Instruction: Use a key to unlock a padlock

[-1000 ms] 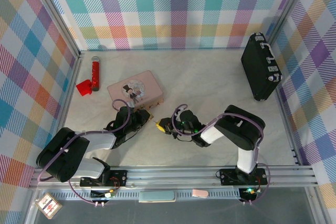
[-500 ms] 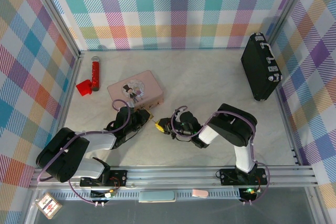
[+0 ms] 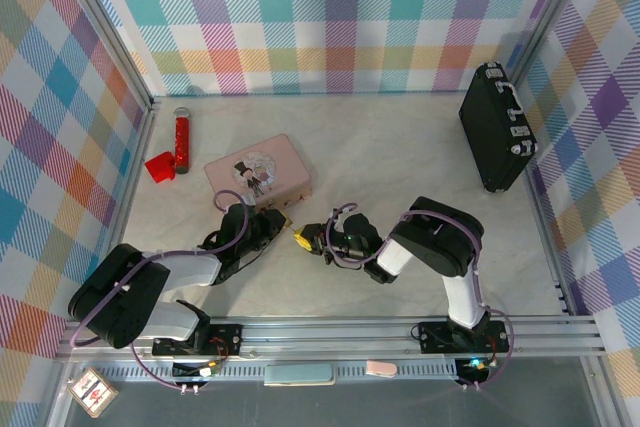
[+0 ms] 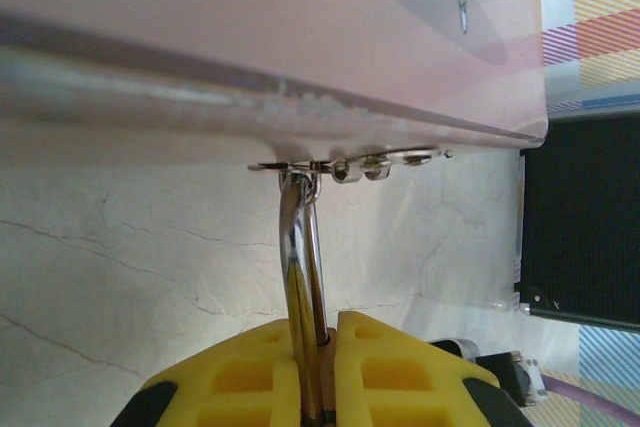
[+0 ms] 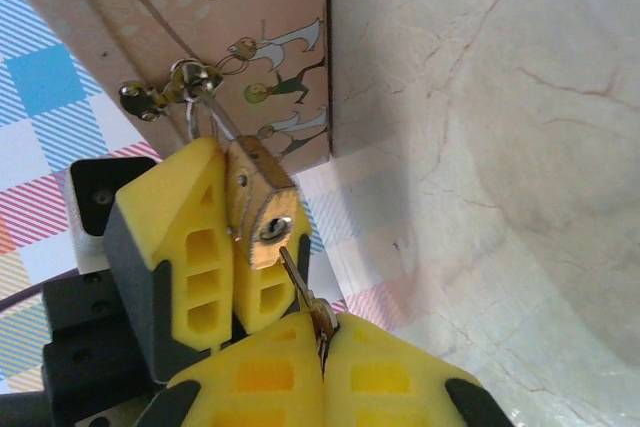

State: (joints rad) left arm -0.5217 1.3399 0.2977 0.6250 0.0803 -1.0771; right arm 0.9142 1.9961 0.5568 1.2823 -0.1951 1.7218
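Top view: both arms reach in low over the marble-patterned table (image 3: 400,167). The left gripper (image 3: 277,220) and the right gripper (image 3: 303,239) meet tip to tip just in front of the near right corner of the pink box (image 3: 258,172). A red tube (image 3: 182,139) lies well apart to the far left. A black case (image 3: 495,127) stands by the right wall. What the jaws hold is too small to make out from here.

Left wrist view: the left gripper's yellow pads (image 4: 240,367) are pressed nearly together on the padlock (image 4: 302,257). Its silvery shackle rises from between them. The shackle passes through the metal hasp (image 4: 345,163) on the box's edge. The lock body is hidden between the pads.

Right wrist view: the padlock's brass body sits clamped in the left jaws, keyhole face turned toward this camera. The right gripper is fully closed on the head of the key (image 5: 295,279). The blade points up at the lock and its tip touches the keyhole face right at the slot. I cannot tell whether it has entered.
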